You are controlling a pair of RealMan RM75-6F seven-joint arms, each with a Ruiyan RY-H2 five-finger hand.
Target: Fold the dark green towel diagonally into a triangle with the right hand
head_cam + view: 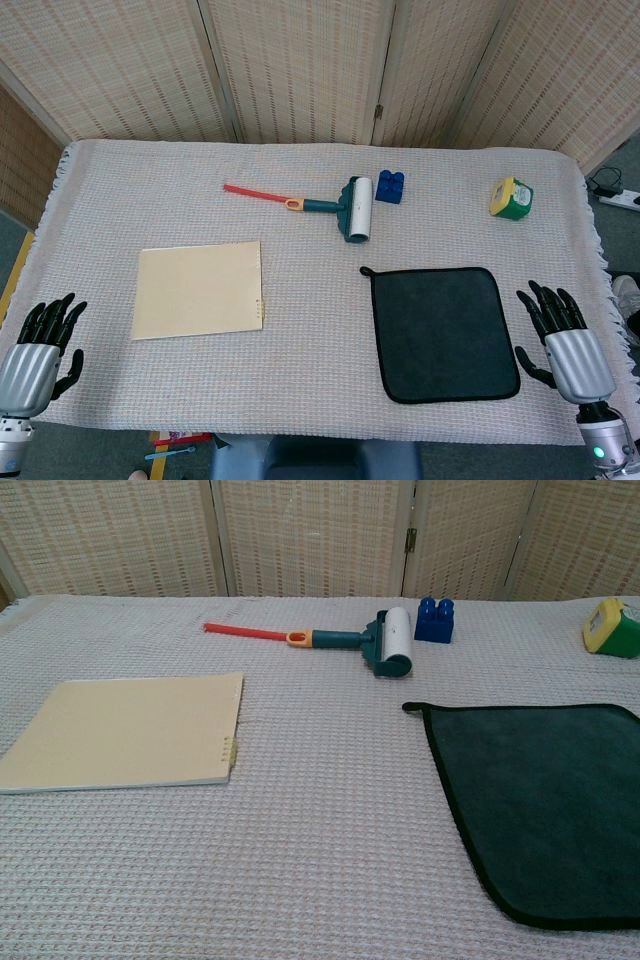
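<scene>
The dark green towel point(443, 332) lies flat and unfolded on the right half of the table, square with a black edge and a small loop at its far left corner; the chest view shows the towel point(545, 800) running off the right edge. My right hand point(566, 345) hovers just right of the towel near the front edge, fingers spread, holding nothing and not touching the cloth. My left hand point(40, 348) hovers at the front left corner, fingers apart and empty. Neither hand shows in the chest view.
A cream notebook point(199, 289) lies left of centre. At the back are a lint roller point(345, 206) with a red and orange handle, a blue toy brick point(390, 186) and a yellow-green tape measure point(511, 198). A woven cloth point(300, 380) covers the table.
</scene>
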